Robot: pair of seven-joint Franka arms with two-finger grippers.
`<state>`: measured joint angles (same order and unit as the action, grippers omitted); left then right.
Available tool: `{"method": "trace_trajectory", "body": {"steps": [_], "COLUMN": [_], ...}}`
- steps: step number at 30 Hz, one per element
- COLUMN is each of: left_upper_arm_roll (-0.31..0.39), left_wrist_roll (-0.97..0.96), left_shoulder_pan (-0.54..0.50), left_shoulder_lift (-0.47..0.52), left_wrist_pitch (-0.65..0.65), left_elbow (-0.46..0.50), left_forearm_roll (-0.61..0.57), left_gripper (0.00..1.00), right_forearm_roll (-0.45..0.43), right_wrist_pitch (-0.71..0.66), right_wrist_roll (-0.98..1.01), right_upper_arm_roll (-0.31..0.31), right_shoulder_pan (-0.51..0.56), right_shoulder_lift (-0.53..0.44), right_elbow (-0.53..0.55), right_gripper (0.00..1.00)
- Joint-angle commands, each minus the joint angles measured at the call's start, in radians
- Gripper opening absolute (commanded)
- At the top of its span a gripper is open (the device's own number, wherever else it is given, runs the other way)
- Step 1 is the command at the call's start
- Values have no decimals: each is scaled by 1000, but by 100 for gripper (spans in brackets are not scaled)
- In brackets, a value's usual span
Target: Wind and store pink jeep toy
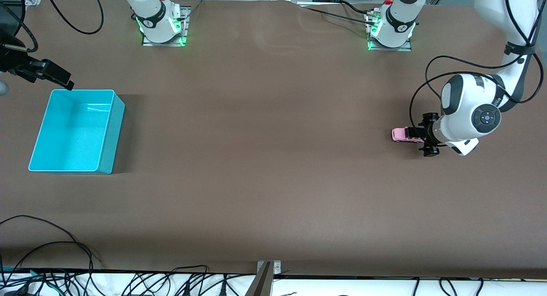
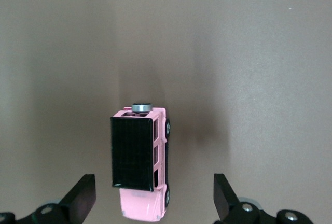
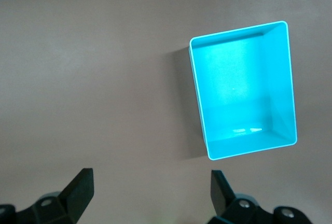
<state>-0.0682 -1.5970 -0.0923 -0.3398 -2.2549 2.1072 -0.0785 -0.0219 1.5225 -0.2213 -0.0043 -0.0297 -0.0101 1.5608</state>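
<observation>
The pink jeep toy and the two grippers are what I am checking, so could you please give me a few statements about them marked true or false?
1. The pink jeep toy lies on the table at the left arm's end. True.
2. The left gripper is shut on the jeep. False: its fingers stand open on either side of the jeep, clear of it.
3. The turquoise bin already holds the jeep. False: the bin is empty and the jeep is at the table's other end.
4. The right gripper is open, up above the table near the bin. True.
5. The jeep's roof is black. True.
</observation>
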Motion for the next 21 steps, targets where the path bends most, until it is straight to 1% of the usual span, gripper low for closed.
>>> {"method": "trace_trajectory", "body": {"steps": [1, 2, 3, 13, 16, 17, 19, 21], "left_upper_arm_roll": [-8, -8, -8, -8, -8, -8, -8, -8], "left_wrist_roll": [-51, -51, -51, -51, -51, -51, -51, -51], "left_shoulder_pan": [-4, -4, -4, -10, -12, -12, -12, -12], "left_shoulder_lift": [38, 38, 38, 35, 33, 33, 33, 33], "left_wrist_pitch": [-78, -133, -140, -153, -163, -173, -189, -198], "left_elbow": [88, 127, 132, 149, 162, 168, 180, 186], "left_forearm_roll": [-29, -41, -44, -67, -75, -76, -76, -78], "left_gripper": [100, 100, 100, 100, 96, 92, 78, 57], "right_forearm_roll": [2, 2, 2, 0, 0, -1, -1, -3], "right_wrist_pitch": [-4, -1, -1, -7, -7, -7, -8, -9], "right_wrist_roll": [5, 5, 5, 5, 5, 5, 5, 5], "right_upper_arm_roll": [7, 7, 7, 9, 16, 23, 29, 32], "right_shoulder_pan": [1, 1, 1, -1, -1, -1, -1, -1], "right_shoulder_lift": [-2, -2, -2, -4, -2, -4, -4, -4], "right_elbow": [-1, 4, 4, 5, 5, 5, 5, 5], "right_gripper": [100, 100, 100, 100, 100, 100, 100, 100]}}
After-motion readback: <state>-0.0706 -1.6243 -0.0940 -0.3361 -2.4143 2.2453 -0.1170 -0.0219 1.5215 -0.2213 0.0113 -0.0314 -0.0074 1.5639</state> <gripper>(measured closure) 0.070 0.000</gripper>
